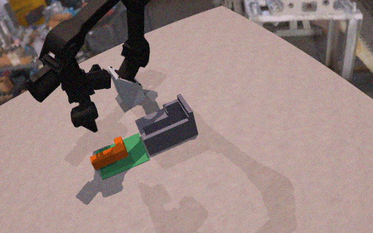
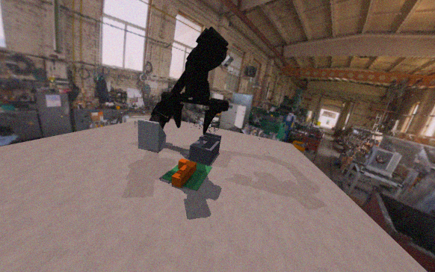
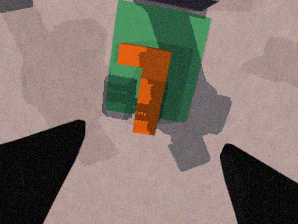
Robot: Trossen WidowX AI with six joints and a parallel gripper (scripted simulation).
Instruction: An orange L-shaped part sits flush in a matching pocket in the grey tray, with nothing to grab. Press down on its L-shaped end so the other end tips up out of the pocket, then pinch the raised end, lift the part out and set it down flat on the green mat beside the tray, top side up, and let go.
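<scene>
arm point(image 1: 75, 38) cut off by top edge, blurred workshop background

1. Arm point(image 1: 64, 38) point(image 2: 200, 67): matte black, dark grey where light catches it, with chunky joints and angular edges
2. 1 blocky, barrel-like housing point(image 1: 43, 84) juts from the bend, near a small pale mark point(image 1: 52, 55)
3. 2 fingers point(image 1: 90, 123) point(image 2: 209, 119): black wedges, broad at the root, tapering to narrow tips, blunt and rounded in the wrist view
</scene>
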